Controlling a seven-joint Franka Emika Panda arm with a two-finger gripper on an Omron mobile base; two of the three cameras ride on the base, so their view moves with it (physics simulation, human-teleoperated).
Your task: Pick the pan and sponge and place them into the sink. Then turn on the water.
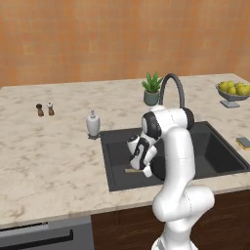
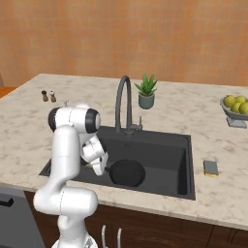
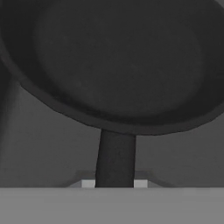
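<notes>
Hand view: looking straight down onto the pan (image 3: 118, 61), its black round bowl spread across the upper part, its handle (image 3: 116, 159) running down to the bottom middle between the claw's tips. Tips themselves showing as two light grey blocks, one close against each side of the handle, so they appear to be pinching it. Left base view: claw (image 1: 146, 171) lowered into the sink (image 1: 119, 151), just above the floor of the basin, with a strip of light-brown handle (image 1: 133, 170) showing immediately to its left and the pan's dark bowl (image 1: 157, 169) touching the basin floor just to its right, mostly hidden behind the white arm. Right base view: pan (image 2: 127, 173) lying flat in the near middle of the sink (image 2: 160, 145), claw (image 2: 100, 170) right at its left edge, over the handle end. Faucet (image 2: 122, 104) arching over the back rim. Sponge (image 2: 210, 167) resting on the surface (image 2: 29, 121) to the right of the sink, well apart from claw and pan. Potted plant (image 2: 146, 92) behind the faucet, bowl of lemons (image 2: 237, 107) at far right, soap dispenser (image 1: 93, 123) by the sink's left back corner, two shakers (image 1: 45, 109) further left.
</notes>
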